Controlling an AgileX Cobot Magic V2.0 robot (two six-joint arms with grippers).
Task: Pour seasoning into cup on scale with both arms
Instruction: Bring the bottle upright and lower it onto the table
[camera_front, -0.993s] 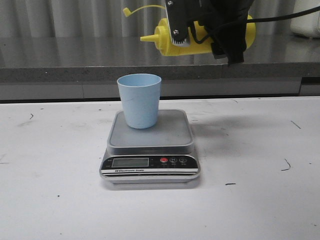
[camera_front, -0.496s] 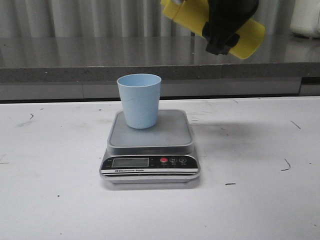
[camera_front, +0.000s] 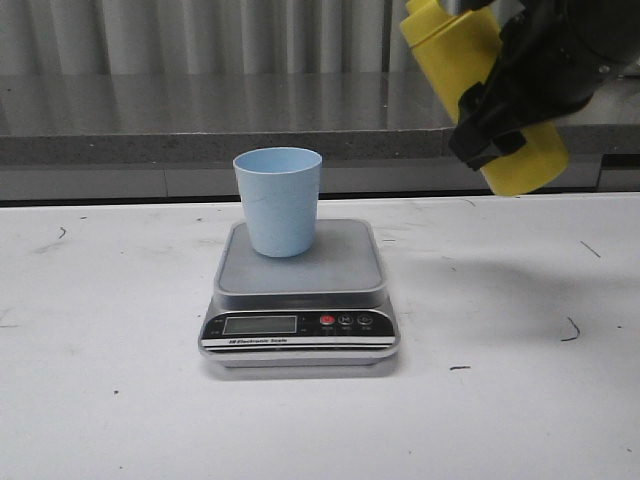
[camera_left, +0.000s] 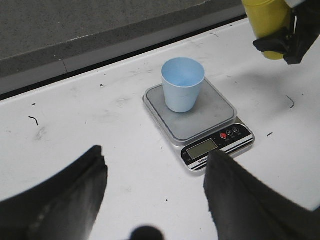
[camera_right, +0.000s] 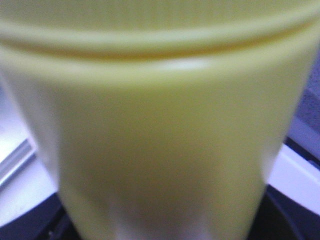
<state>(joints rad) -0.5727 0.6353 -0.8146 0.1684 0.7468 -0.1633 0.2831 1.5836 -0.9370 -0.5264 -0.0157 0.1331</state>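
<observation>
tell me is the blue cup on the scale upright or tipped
Upright: the cup stands on the scale platform, open mouth up.

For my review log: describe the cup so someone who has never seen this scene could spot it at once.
Start at the grey digital scale in the middle of the white table. The cup stands upright on its steel platform, toward the back left. It is the only light blue thing: small, tapered, handleless and open-topped.
</observation>
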